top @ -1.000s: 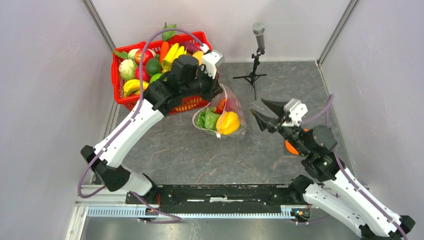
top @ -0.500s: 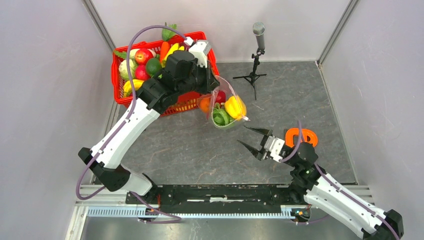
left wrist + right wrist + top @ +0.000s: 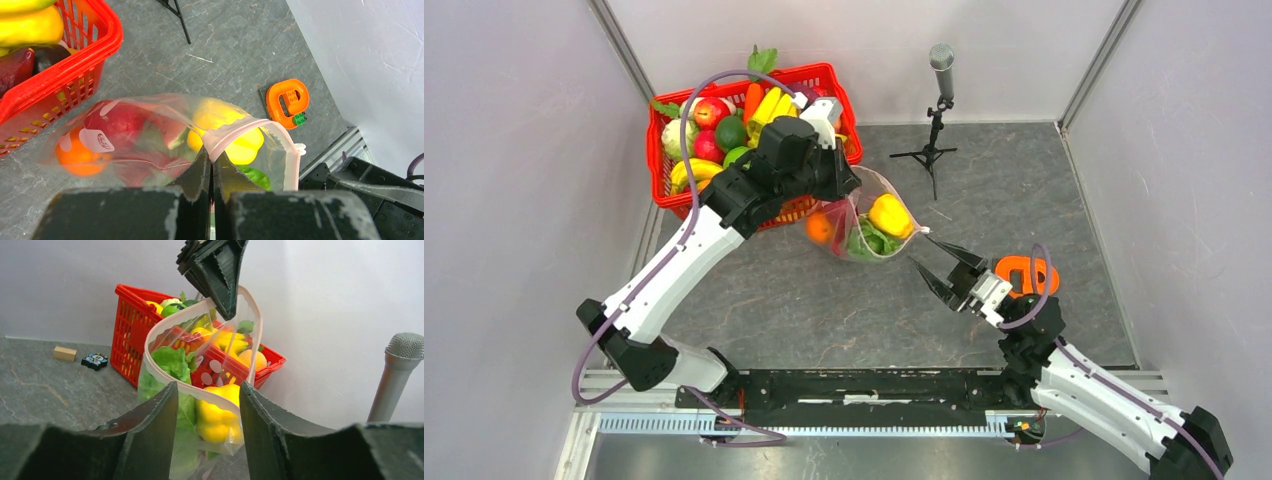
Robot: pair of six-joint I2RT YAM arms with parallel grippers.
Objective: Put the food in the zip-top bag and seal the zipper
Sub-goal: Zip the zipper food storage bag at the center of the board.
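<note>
Filled zip-top bag [image 3: 864, 228] held up for sealing.
Left hand [image 3: 211, 156] pinches its zipper [image 3: 240, 128]; right hand [image 3: 207, 390] gapes just short of the rim.

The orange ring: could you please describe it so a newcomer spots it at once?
On the grey table, look right, beside the right arm. The orange ring lies flat there: a hollow loop holding a small green block, unlike the solid toy orange.

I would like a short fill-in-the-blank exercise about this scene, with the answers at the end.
1. The left pincer holds the zip-top bag, whose mouth is ____.
2. The bell pepper inside the bag is ____.
3. The basket full of produce is ____.
Answers: open; yellow; red.
</note>
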